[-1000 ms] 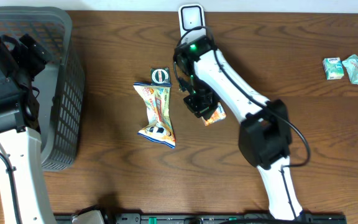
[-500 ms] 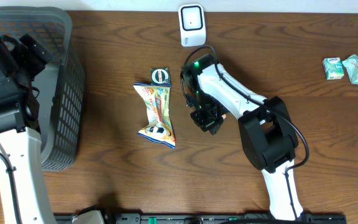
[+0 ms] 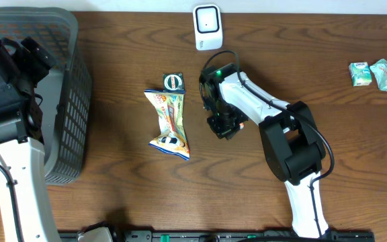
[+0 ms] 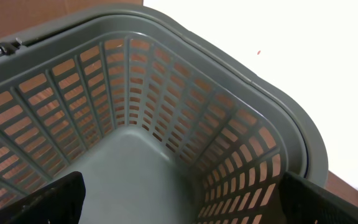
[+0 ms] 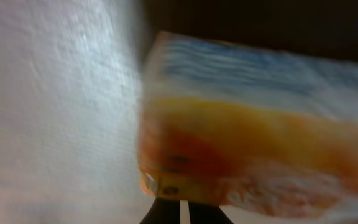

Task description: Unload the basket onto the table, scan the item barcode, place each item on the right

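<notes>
The item is a small orange and blue packet (image 5: 253, 137). It fills the blurred right wrist view, and my right gripper (image 5: 180, 214) is shut beside it, holding nothing. From overhead only an orange sliver of the packet (image 3: 242, 124) shows beside the right gripper (image 3: 222, 126), near the table's middle. The white barcode scanner (image 3: 207, 27) stands at the back edge, well behind that gripper. My left gripper (image 4: 185, 208) hangs open over the grey basket (image 4: 166, 81), with nothing between its dark fingers (image 4: 55, 199).
A twisted orange snack bag (image 3: 168, 124) and a square green and white pack (image 3: 173, 81) lie left of the right gripper. Two small green packets (image 3: 359, 72) sit at the far right. The grey basket (image 3: 72, 101) fills the left side.
The right arm has lowered toward the packet near the table's middle. The left arm has not moved.
</notes>
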`<action>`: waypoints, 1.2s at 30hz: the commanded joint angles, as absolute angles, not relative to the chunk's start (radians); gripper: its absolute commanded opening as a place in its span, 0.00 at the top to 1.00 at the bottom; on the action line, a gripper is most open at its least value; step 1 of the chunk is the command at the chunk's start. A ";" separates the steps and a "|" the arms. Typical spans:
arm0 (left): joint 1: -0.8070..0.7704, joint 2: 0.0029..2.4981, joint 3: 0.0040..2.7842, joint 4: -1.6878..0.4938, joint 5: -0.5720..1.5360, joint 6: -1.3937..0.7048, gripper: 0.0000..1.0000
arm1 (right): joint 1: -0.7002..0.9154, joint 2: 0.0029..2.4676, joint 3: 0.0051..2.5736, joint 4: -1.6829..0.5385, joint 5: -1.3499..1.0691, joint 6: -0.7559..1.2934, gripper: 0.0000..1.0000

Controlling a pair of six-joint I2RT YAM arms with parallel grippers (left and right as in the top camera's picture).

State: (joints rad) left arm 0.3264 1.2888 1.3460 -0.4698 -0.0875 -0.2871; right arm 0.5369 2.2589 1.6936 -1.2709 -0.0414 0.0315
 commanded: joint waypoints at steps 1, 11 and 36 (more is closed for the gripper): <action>0.331 1.289 1.362 -0.470 -0.090 -0.277 0.02 | 0.535 2.265 1.689 -1.210 -0.036 0.094 0.99; 0.331 1.289 1.362 -0.470 -0.090 -0.277 0.02 | 0.484 2.265 1.747 -1.020 -0.023 0.253 0.99; 0.331 1.289 1.362 -0.470 -0.090 -0.277 0.02 | 0.228 2.265 1.955 -1.375 -0.175 0.141 0.37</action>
